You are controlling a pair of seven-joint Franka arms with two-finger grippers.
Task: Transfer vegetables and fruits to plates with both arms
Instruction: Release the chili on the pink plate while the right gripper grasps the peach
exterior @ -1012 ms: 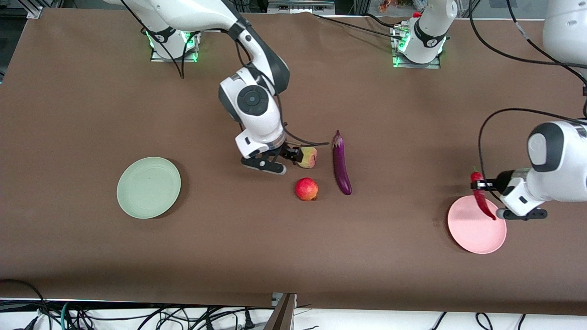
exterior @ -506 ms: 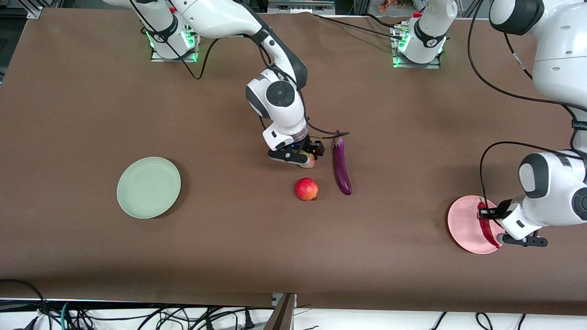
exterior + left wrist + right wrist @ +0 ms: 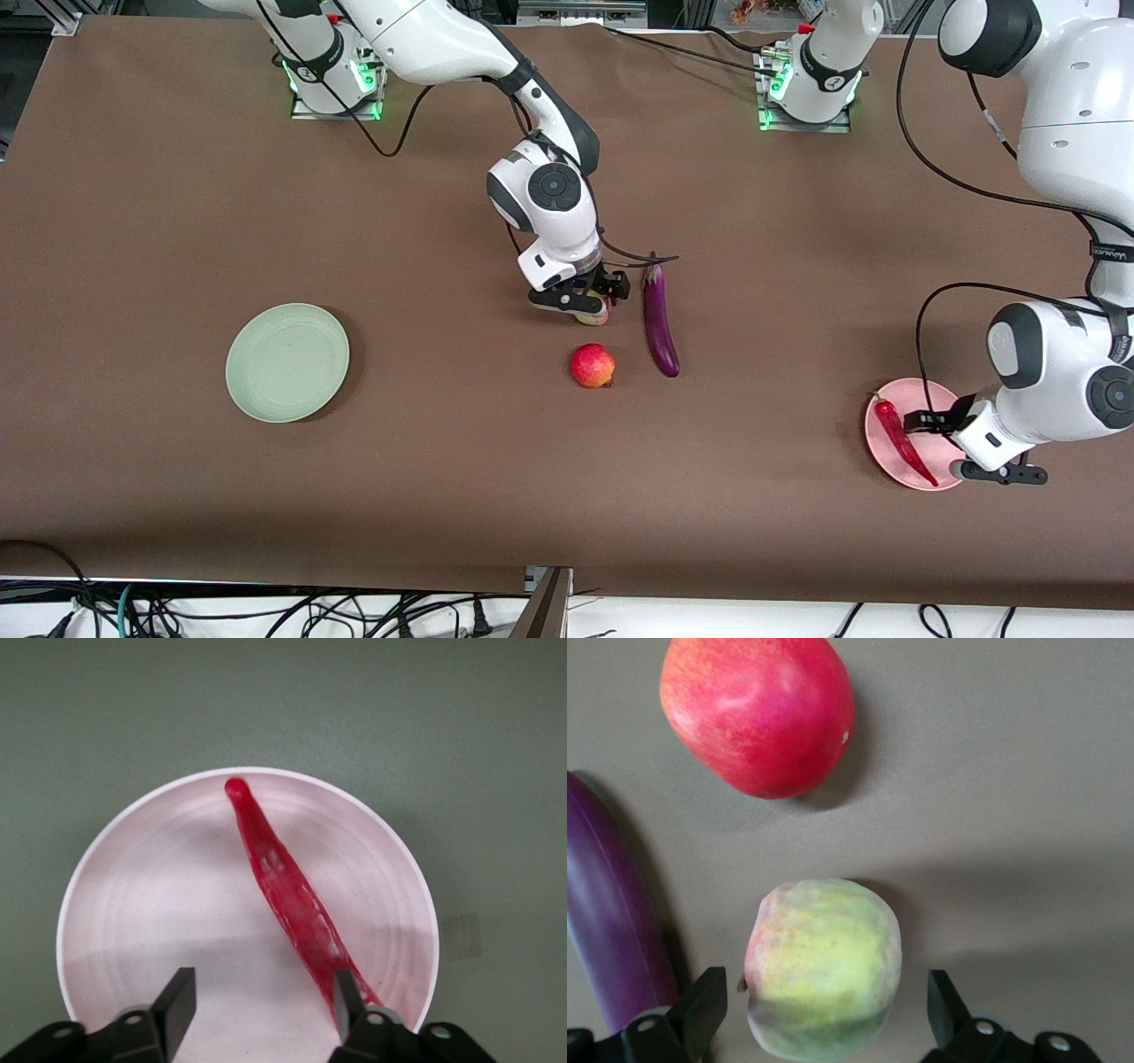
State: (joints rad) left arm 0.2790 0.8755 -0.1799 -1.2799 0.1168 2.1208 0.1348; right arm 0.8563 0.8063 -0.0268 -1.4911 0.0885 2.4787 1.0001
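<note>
The left gripper (image 3: 261, 1010) hangs over the pink plate (image 3: 133, 895), jaws spread, chili (image 3: 288, 895) lying loose. The right gripper's (image 3: 824, 1010) spread jaws straddle the peach (image 3: 822, 966) on the counter (image 3: 177, 221).

The chili pepper (image 3: 904, 431) lies on one plate (image 3: 923, 474) at the left arm's end of the table; the other plate (image 3: 287, 361) sits toward the right arm's end. Mid-table, the eggplant (image 3: 659, 321) lies beside the peach (image 3: 822, 967), with the apple (image 3: 592, 366) nearer the front camera.

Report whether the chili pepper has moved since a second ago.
Yes. The chili pepper came down from above the pink plate's rim and now lies on it, released.
</note>
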